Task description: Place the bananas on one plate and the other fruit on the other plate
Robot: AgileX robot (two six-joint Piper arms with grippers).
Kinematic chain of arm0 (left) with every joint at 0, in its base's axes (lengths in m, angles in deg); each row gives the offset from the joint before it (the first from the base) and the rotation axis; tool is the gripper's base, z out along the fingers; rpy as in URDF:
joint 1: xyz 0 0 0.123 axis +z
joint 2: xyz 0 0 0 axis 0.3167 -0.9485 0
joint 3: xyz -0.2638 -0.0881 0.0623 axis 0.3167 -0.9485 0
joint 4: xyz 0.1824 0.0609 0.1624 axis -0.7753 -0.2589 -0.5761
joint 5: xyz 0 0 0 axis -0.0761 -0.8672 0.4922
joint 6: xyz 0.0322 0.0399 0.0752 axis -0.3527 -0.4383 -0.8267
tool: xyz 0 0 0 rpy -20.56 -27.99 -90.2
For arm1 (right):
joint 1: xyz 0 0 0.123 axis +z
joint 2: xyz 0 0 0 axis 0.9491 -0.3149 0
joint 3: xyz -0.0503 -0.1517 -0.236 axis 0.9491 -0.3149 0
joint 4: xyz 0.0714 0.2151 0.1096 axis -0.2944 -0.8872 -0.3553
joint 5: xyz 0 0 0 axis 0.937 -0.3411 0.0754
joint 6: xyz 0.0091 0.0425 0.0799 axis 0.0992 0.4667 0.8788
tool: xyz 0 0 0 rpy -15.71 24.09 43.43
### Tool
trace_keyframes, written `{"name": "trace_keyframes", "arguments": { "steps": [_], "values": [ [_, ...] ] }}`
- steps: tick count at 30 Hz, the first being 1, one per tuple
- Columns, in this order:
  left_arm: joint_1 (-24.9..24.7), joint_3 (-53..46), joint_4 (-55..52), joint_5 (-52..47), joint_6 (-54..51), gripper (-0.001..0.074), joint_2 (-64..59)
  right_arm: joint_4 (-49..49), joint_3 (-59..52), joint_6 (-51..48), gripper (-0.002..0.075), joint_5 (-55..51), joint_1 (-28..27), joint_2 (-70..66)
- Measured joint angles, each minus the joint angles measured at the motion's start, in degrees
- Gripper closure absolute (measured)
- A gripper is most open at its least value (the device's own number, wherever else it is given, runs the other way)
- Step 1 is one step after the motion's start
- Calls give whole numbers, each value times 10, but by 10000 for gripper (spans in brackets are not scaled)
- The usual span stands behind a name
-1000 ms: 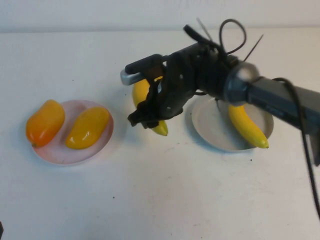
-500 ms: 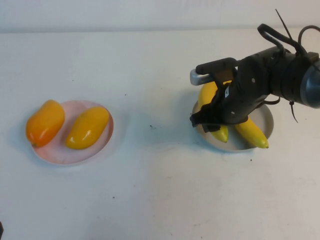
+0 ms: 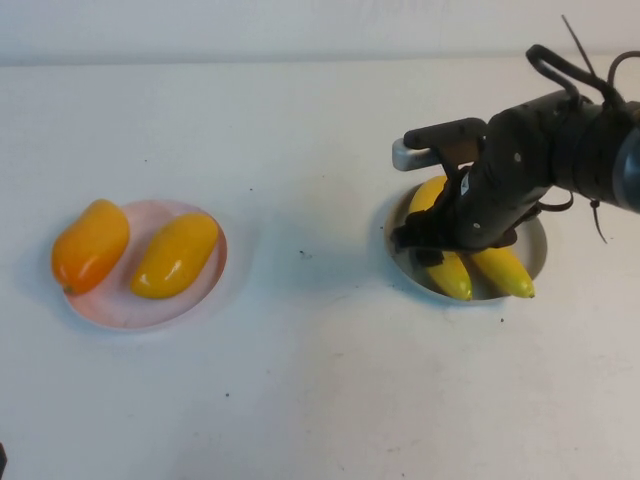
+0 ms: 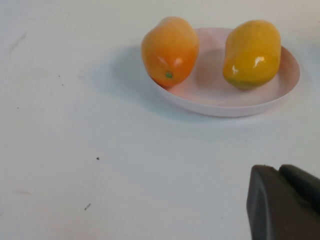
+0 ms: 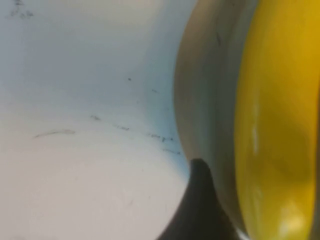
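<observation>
The right arm reaches in from the right edge of the high view, its dark wrist bent downward over the round grey-blue plate. The right end effector sits low over that plate's left half, its black fingers open over a long curved yellow banana. The left end effector hangs just above the table near the round pale pink plate, only a dark finger showing in its wrist view.
</observation>
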Motion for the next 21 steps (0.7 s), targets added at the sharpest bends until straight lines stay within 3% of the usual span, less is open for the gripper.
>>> {"name": "trace_keyframes", "arguments": {
  "steps": [4, 12, 15, 21],
  "values": [
    [0, 0, 0, 0, 0, 739, 0, 0, -34, 0, 329, -1, 6, 74],
    [0, 0, 0, 0, 0, 739, 0, -16, -147, 0, 681, -55, 11, 284],
    [0, 0, 0, 0, 0, 739, 0, -17, -173, 0, 725, -97, 11, 343],
    [0, 0, 0, 0, 0, 739, 0, -26, -248, 0, 739, -157, 11, 454]
  ]
}}
